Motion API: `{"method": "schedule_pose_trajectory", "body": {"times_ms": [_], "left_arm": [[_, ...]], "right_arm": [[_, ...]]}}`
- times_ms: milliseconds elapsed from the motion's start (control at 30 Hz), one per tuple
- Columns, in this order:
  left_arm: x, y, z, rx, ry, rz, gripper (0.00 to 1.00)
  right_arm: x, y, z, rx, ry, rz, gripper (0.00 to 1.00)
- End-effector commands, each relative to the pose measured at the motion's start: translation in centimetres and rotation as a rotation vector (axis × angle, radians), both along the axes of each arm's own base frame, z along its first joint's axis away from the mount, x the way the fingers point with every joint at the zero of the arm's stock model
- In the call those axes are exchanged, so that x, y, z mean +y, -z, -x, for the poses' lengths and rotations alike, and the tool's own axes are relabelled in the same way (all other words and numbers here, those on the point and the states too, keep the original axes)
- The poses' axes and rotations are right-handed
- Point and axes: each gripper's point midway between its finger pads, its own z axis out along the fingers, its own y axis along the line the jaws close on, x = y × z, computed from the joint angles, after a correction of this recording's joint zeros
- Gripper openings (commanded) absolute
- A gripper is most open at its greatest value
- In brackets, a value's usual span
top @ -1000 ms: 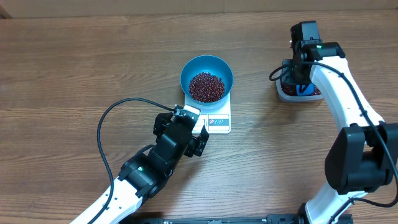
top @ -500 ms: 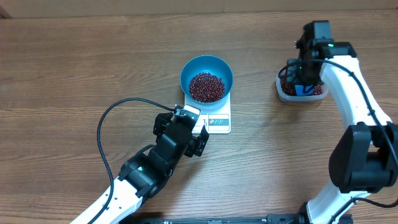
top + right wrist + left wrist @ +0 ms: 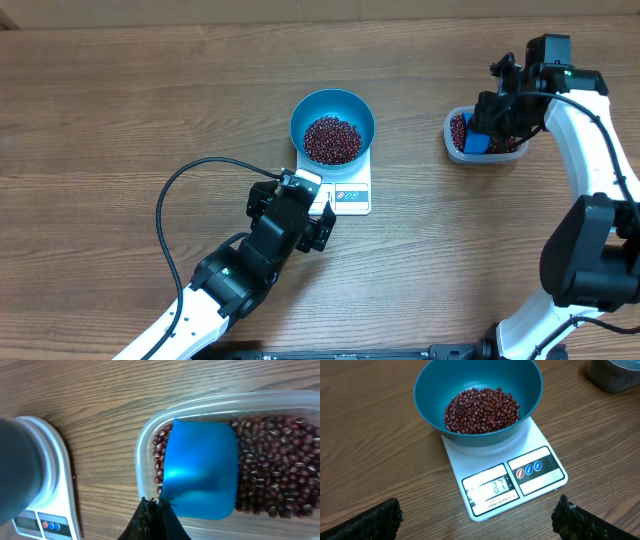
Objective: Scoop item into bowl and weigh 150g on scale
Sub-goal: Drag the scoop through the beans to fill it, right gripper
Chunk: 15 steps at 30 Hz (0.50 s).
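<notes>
The blue bowl (image 3: 300, 115) stands on the white scale (image 3: 350, 196) and holds a heap of red-brown beans (image 3: 332, 139). In the left wrist view the scale (image 3: 540, 467) shows 87 under the bowl (image 3: 427, 390). My left gripper (image 3: 320, 206) hovers open just in front of the scale's near corner, its fingers (image 3: 380, 520) wide apart with nothing between them. My right gripper (image 3: 157, 503) is shut on a blue scoop (image 3: 200, 470), which sits low in the clear tub (image 3: 145, 445) among more beans (image 3: 275, 460).
The tub (image 3: 452, 148) stands at the far right of the wooden table, right of the scale. A black cable (image 3: 170, 215) loops over the table left of my left arm. The right arm reaches in from the right edge.
My right gripper has turned over the tub, and the blue scoop has shifted with it to the tub's left end. The left arm, bowl and scale have not moved.
</notes>
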Motion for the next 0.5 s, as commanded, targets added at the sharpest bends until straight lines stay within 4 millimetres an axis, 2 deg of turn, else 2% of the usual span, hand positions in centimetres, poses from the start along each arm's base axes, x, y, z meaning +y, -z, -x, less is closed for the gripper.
{"method": "schedule_pose_trajectory", "body": {"times_ms": [0, 233, 467], "left_arm": [[0.5, 0.5, -0.1, -0.002, -0.009, -0.031, 0.99], [0.5, 0.4, -0.1, -0.003, -0.008, -0.031, 1.0], [0.5, 0.5, -0.1, -0.002, -0.009, -0.031, 1.0]], "right_arm": [[2.4, 0.2, -0.1, 0.003, -0.056, -0.103, 0.04], [2.1, 0.1, -0.1, 0.0, -0.048, -0.108, 0.04], [0.0, -0.5, -0.4, -0.024, 0.005, -0.179, 0.04]]}}
